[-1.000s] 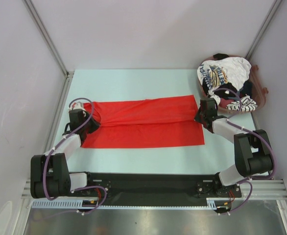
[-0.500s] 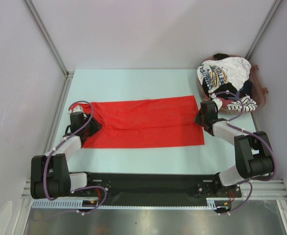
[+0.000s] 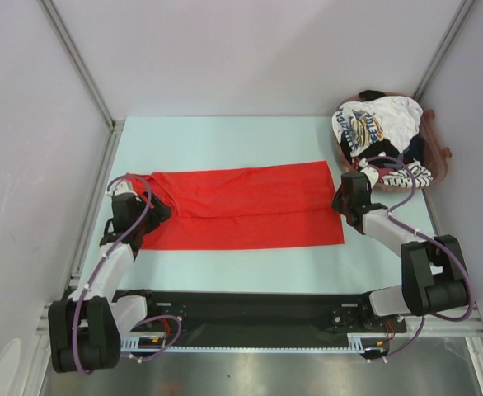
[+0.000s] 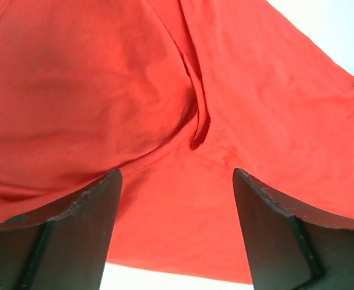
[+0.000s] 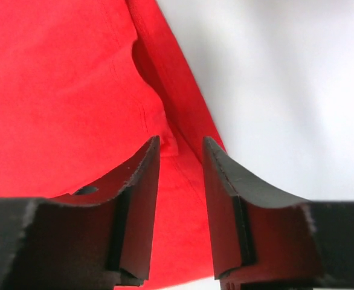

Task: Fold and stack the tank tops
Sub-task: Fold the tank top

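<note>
1. The left gripper [image 4: 177,181] sits low over the left end of the red tank top [image 3: 250,206]. Its fingers are wide apart and nothing is between them. The red cloth lies just under them.
2. The red tank top lies flat in the middle of the table [image 3: 225,136], long from left to right. One layer looks laid over the other, with a line running along it.
3. The right gripper [image 5: 181,151] sits at the right edge of the red top. Its fingers are a little apart and pinch nothing. The edge of the cloth shows in the gap below.
4. The other tank tops [image 3: 377,132] are heaped in a basket [image 3: 444,155] at the far right corner of the table.
5. This step looks like letting go after a fold. To do it well, both grippers should go straight up, so no finger snags the cloth and pulls the fold crooked. The wrinkle near the left end may need gentle smoothing.
</note>
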`<control>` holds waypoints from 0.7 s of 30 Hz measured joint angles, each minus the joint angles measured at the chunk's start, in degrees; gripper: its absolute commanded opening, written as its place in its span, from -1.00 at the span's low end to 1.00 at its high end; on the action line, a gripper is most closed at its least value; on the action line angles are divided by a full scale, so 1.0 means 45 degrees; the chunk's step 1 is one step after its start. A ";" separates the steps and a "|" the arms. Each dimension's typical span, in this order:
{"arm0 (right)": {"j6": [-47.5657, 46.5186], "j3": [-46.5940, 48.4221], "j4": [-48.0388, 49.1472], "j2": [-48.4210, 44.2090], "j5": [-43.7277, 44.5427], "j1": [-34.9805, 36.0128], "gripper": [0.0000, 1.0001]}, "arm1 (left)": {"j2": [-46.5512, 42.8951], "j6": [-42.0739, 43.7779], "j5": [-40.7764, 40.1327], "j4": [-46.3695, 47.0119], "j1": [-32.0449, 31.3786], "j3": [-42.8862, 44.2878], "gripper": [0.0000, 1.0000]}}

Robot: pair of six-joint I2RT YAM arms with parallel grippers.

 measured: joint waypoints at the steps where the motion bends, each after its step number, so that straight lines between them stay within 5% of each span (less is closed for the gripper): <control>1: -0.0010 -0.0049 -0.0117 -0.0117 -0.0049 0.0000 -0.31 | -0.0209 -0.0029 -0.0063 -0.0233 0.0010 0.0000 0.70; 7: 0.0180 -0.0432 -0.1156 -0.1069 -0.0573 0.0112 -0.14 | -0.0996 -0.0646 -0.0364 -0.1647 0.0714 0.0000 0.64; 21: 0.2429 -0.1613 -0.4512 -0.3366 -0.0442 0.0447 -0.18 | -0.2992 -0.2482 -0.2560 -0.5051 0.1666 0.0131 0.55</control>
